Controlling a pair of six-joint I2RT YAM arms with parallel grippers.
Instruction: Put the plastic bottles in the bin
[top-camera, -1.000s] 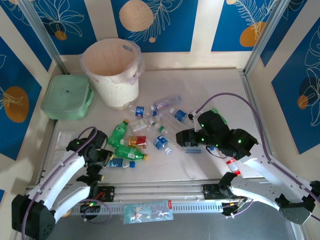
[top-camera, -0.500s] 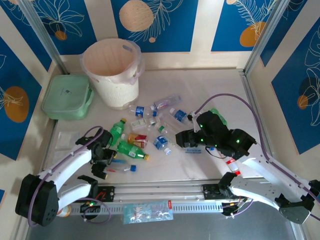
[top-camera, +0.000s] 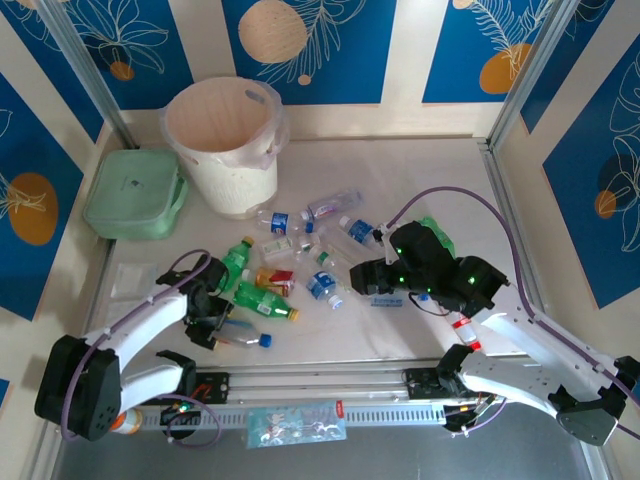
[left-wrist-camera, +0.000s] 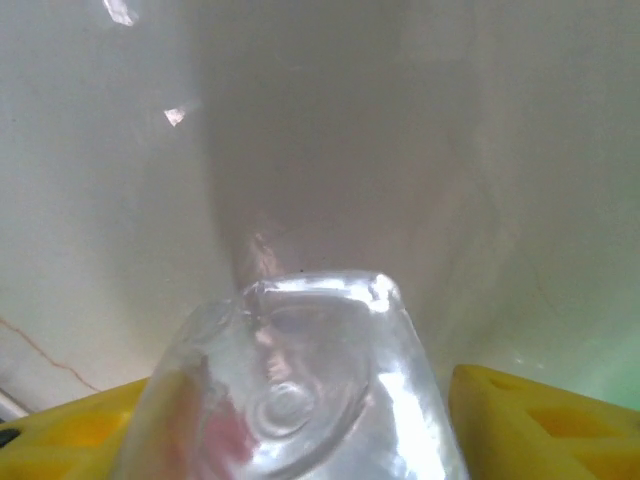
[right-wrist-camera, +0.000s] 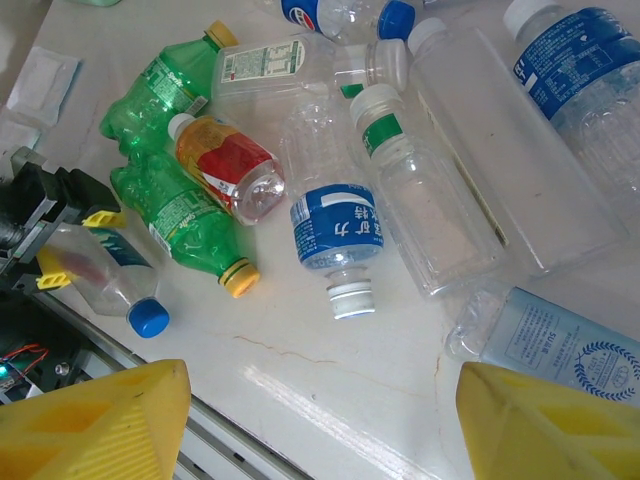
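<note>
Our left gripper (top-camera: 212, 328) has its yellow fingers (left-wrist-camera: 540, 420) set against both sides of a clear blue-capped bottle (top-camera: 243, 337), low by the near edge of the table (top-camera: 420, 170), on the left. We cannot tell whether the bottle is off the surface. The other plastic bottles (top-camera: 322, 284) lie scattered across the middle of the table, two green bottles (top-camera: 262, 302) just beyond the gripped one.

The bin (top-camera: 235, 185) stands in the far left corner, well apart from the gripped bottle. What we see of its inside holds no bottle. We judge the task barely begun: one bottle in the grip, none delivered, the whole scatter left to clear.

Our right gripper (top-camera: 365, 278) hovers wide and empty over the right side of the scatter. A pale-green lidded box (top-camera: 133, 195) sits beside the bin along the left edge.
</note>
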